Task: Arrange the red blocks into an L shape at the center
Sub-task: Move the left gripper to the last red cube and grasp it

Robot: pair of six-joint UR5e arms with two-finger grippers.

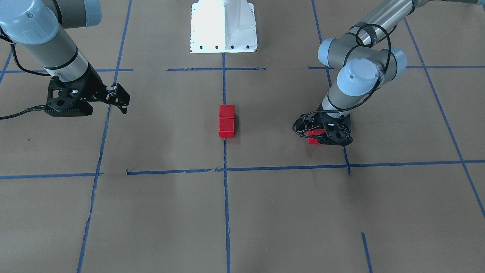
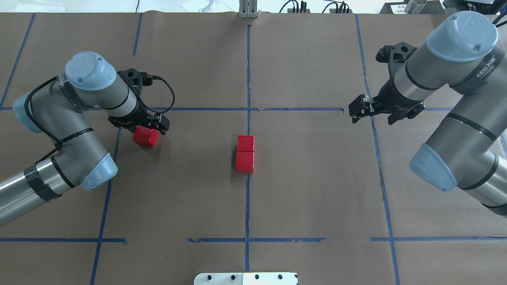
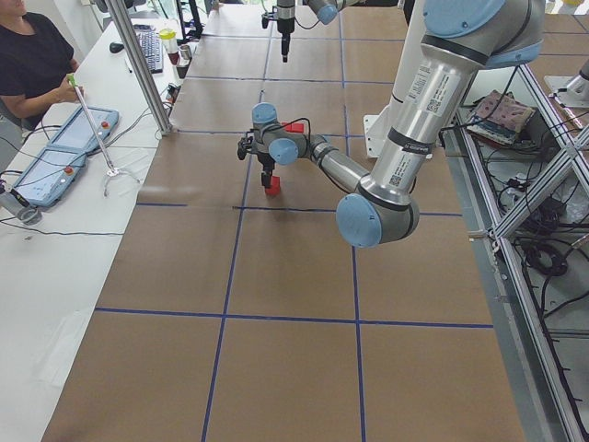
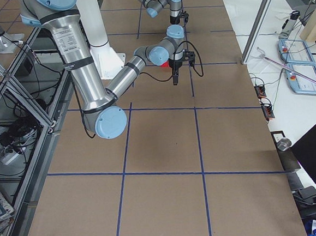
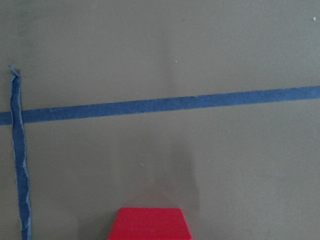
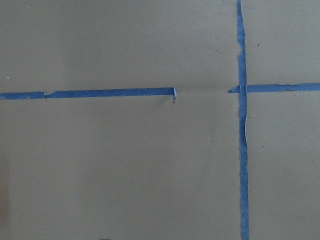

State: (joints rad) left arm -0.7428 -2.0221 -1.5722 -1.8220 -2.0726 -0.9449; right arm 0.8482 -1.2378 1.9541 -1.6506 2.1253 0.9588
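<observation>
Two red blocks (image 2: 245, 153) stand touching, one behind the other, on the long blue tape line at the center (image 2: 285, 166) of the brown paper; they also show in the front view (image 1: 226, 121). The third red block (image 2: 145, 137) is far to the left, under my left gripper (image 2: 144, 128). That gripper points straight down and is open at this block, low over the paper. The block shows in the front view (image 1: 313, 137) and at the bottom edge of the left wrist view (image 5: 149, 224). My right gripper (image 2: 353, 113) is open, empty and raised at the right.
The white robot base plate (image 1: 223, 26) stands at the robot's side of the table. Blue tape lines (image 2: 301, 109) split the paper into grid cells. A seated operator (image 3: 32, 55) and tablets are at a side table beyond the far edge.
</observation>
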